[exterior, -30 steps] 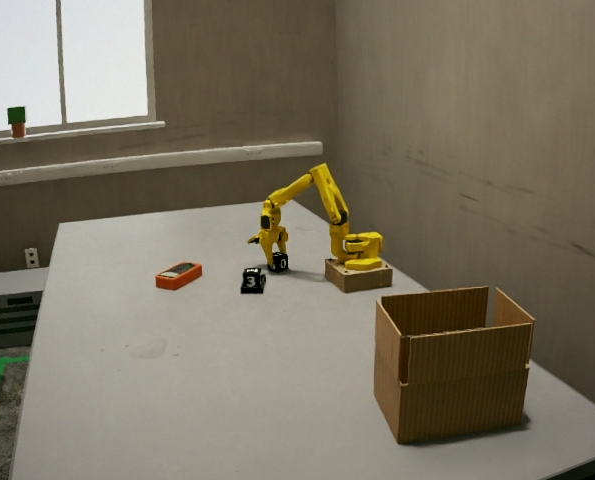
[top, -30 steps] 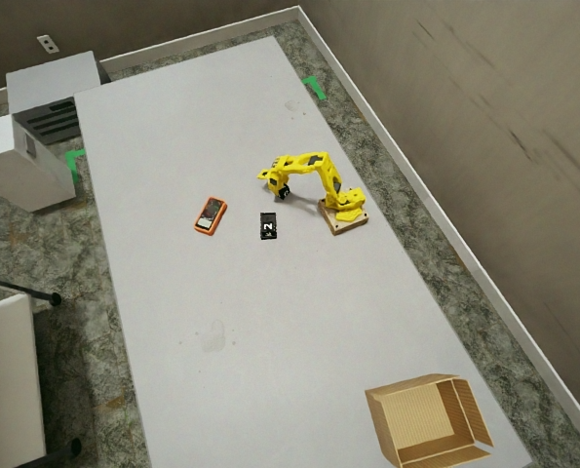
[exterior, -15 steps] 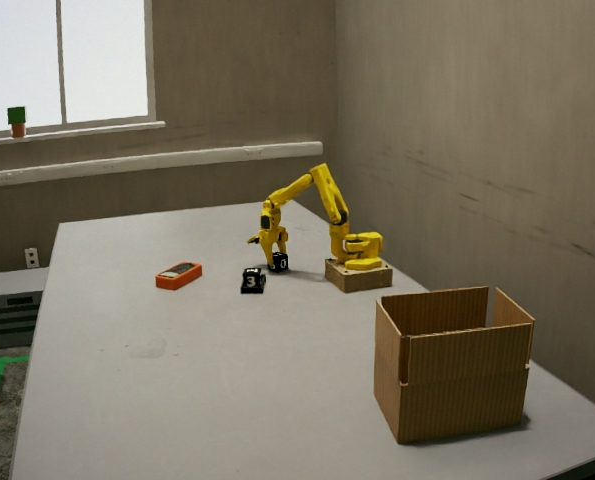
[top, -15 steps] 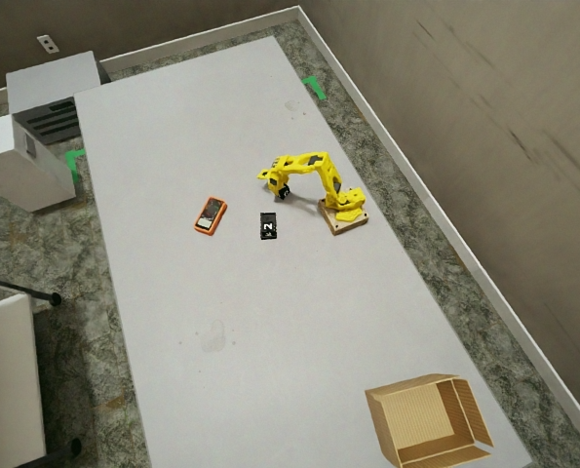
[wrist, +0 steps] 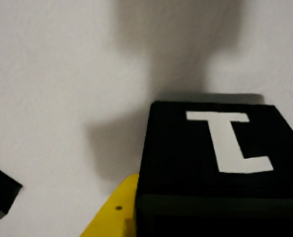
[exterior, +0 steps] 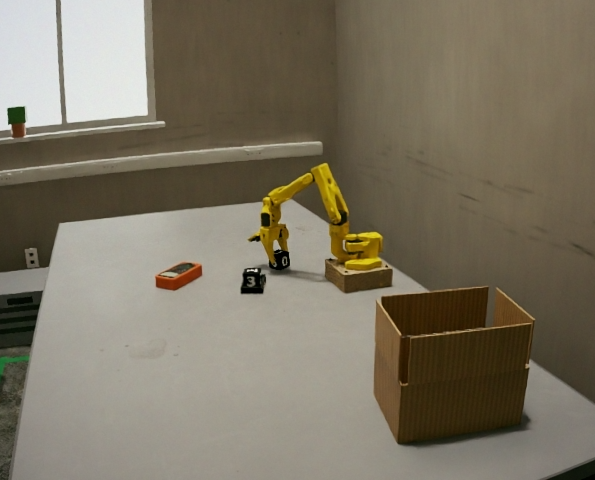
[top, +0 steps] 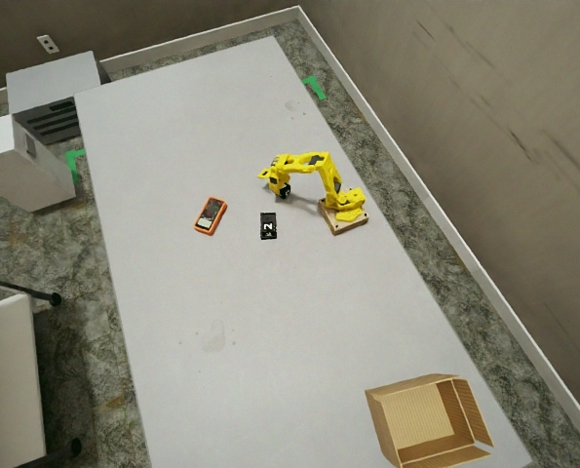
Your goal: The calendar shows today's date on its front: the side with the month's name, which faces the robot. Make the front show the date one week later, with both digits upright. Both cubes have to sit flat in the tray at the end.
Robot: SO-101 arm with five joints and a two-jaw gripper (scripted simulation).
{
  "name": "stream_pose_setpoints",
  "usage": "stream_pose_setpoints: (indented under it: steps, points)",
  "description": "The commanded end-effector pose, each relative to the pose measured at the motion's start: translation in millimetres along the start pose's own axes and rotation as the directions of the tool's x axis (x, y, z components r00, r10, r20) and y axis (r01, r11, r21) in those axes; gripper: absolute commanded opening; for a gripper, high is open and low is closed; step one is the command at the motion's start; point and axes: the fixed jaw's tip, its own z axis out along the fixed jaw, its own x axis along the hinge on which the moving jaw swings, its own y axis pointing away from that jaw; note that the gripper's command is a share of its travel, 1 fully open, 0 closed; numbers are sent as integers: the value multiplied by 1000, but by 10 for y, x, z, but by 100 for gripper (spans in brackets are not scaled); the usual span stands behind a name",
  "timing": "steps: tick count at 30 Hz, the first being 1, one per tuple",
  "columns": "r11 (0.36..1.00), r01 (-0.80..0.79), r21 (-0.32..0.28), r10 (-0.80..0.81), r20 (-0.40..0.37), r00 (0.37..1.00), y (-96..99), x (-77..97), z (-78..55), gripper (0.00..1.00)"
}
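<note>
Fingers: gripper (top: 281,189) (exterior: 280,253) (wrist: 200,202), narrowed and holding the loose black cube (top: 285,191) (exterior: 279,260) (wrist: 181,158), pointing down. Yellow arm (top: 302,162) (exterior: 293,188): we see it arched, wrist lowered. Black tray (top: 267,215) (exterior: 252,290): from the top, near 7 o'clock of the gripper, long axis 12-to-6; we count one seated cube (top: 268,227) (exterior: 250,280), its "3" upright in our exterior view.

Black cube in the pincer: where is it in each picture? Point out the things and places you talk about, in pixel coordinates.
The black cube (top: 284,190) (exterior: 279,259) (wrist: 181,148):
Top: just above centre.
Exterior: slightly below centre, under the bent arm.
Wrist: lower right, large, partly cut off.
Shared landmark: the yellow pincer (top: 281,190) (exterior: 279,258) (wrist: 215,197).
</note>
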Motion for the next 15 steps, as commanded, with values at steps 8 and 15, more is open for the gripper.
stream_pose_setpoints:
  steps: [8,15]
  points:
    - [1000,-2,-7,2,22,1000,-9,-33,-310,0]
    - [1000,-2,-7,2,22,1000,-12,-20,-414,0]
